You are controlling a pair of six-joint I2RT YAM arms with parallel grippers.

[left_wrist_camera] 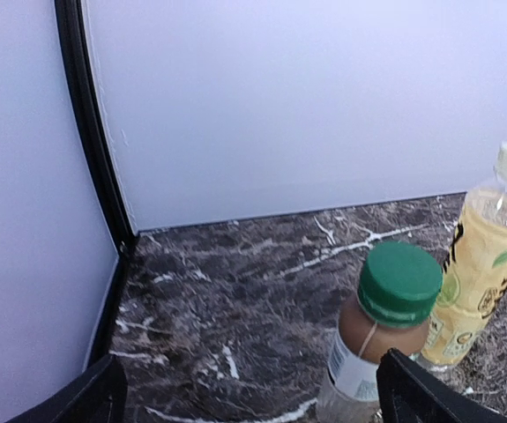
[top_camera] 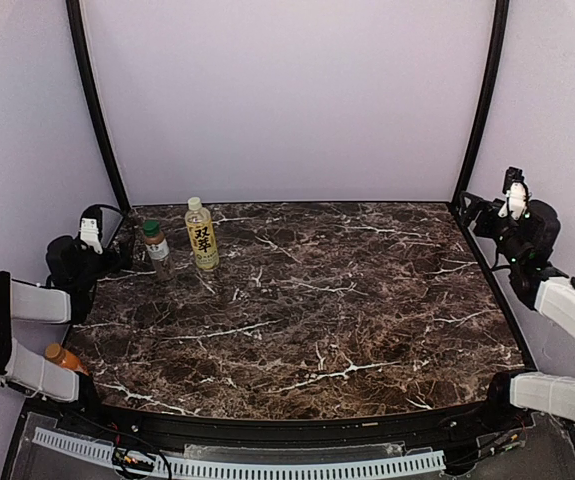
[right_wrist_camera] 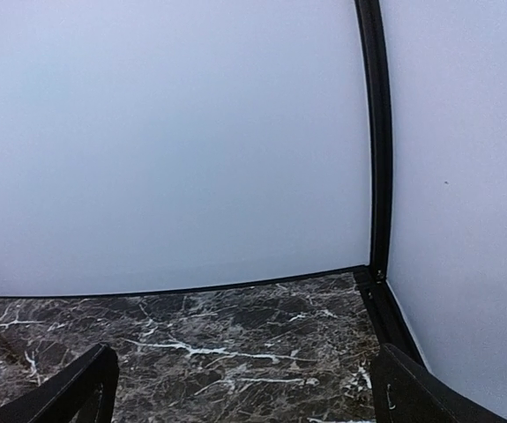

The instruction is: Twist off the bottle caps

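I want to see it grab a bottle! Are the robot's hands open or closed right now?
Left gripper: open, holding nothing.
Right gripper: open, holding nothing.

Pale lilac walls (top_camera: 287, 90) enclose a dark marbled table (top_camera: 367, 300). Black curved poles (top_camera: 90, 100) rise at its far corners; a white slotted strip (top_camera: 237, 466) lines its near edge.

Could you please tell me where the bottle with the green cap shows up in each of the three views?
Top external: the green-capped bottle stands at the far left corner of the table.
Left wrist: lower right, close to the camera.
Right wrist: not in it.
Shared landmark: the yellow-labelled bottle, just to its right in both views that show it.
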